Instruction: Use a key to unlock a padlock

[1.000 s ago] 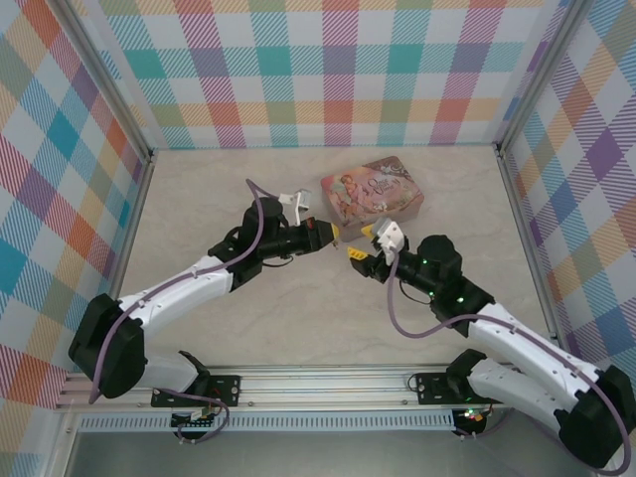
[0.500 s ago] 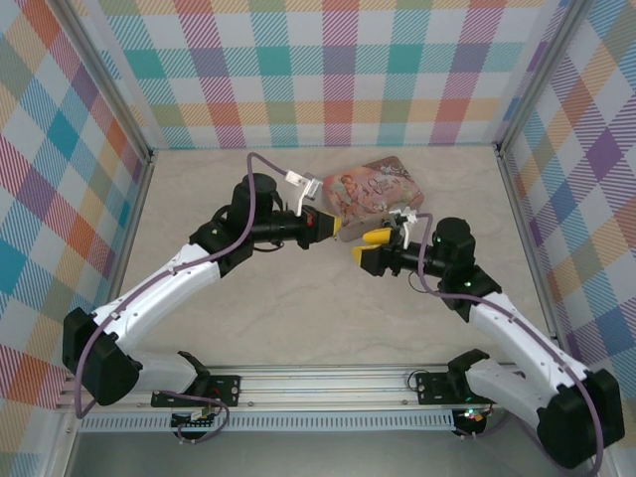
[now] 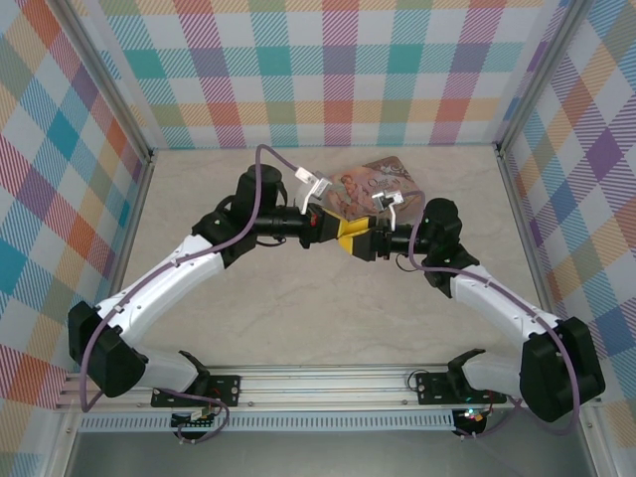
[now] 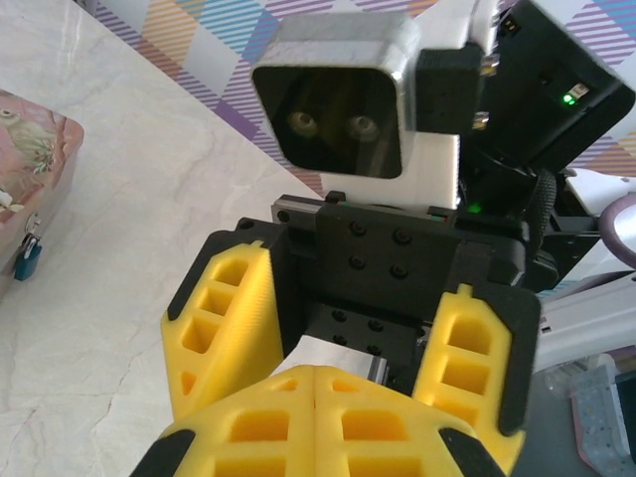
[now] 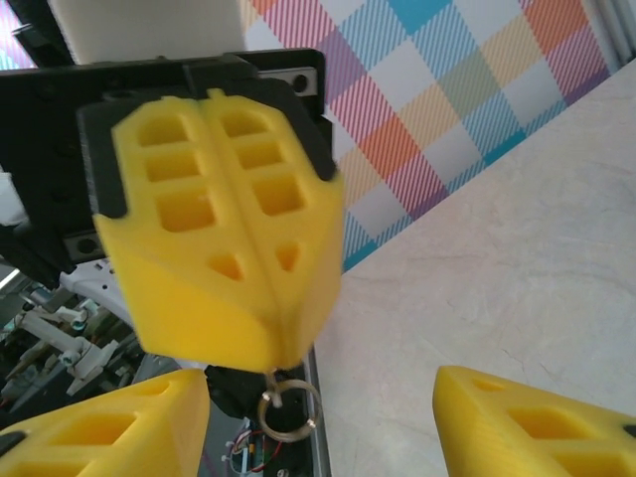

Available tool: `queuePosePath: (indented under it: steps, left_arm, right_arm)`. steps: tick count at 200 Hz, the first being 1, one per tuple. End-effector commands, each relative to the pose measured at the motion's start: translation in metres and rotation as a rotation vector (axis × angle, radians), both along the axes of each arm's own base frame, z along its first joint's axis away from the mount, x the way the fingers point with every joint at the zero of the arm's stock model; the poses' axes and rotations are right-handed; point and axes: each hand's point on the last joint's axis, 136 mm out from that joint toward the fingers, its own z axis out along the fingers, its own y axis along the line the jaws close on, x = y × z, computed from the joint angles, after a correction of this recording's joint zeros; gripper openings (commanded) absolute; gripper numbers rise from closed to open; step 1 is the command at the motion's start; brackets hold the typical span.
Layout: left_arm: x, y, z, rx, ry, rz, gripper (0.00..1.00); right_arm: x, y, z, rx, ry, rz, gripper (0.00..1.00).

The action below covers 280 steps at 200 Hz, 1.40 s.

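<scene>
From my station I see both arms meeting nose to nose above the middle of the worktop (image 3: 318, 318). The left gripper (image 3: 335, 230) is clamped tight with its yellow fingers pressed together. It pinches the key (image 5: 276, 394) at their tip, and a small metal ring (image 5: 264, 412) dangles below (very little of the key itself shows on my feed). The right gripper (image 3: 361, 242) stands spread wide, one finger on either side of the left one's tip, gripping nothing. The padlock (image 4: 27, 260) hangs against the side wall of the pink tin (image 4: 35, 159). The tin sits on the worktop just beyond the grippers, toward the far side and slightly right.
</scene>
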Motion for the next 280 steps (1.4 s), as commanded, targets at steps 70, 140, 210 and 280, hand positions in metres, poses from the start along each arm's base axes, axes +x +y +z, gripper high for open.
queuePosePath:
  steps: [70,140,210,280]
  left_arm:
    - [-0.006,-0.005,0.009,-0.013,-0.013,-0.032,0.0]
    - [-0.003,-0.005,0.008,-0.01,-0.01,-0.016,0.0]
    - [-0.003,-0.002,0.006,0.002,-0.017,-0.002,0.02]
    - [0.079,0.059,0.002,0.035,0.033,0.444,0.71]
  right_arm:
    - [-0.008,0.003,0.016,0.034,-0.065,0.06,0.38]
    - [-0.011,0.008,0.011,0.024,-0.051,0.082,0.32]
    - [-0.008,0.005,0.01,0.009,-0.057,0.036,0.01]
    - [0.012,-0.018,-0.045,-0.186,0.064,-0.209,0.01]
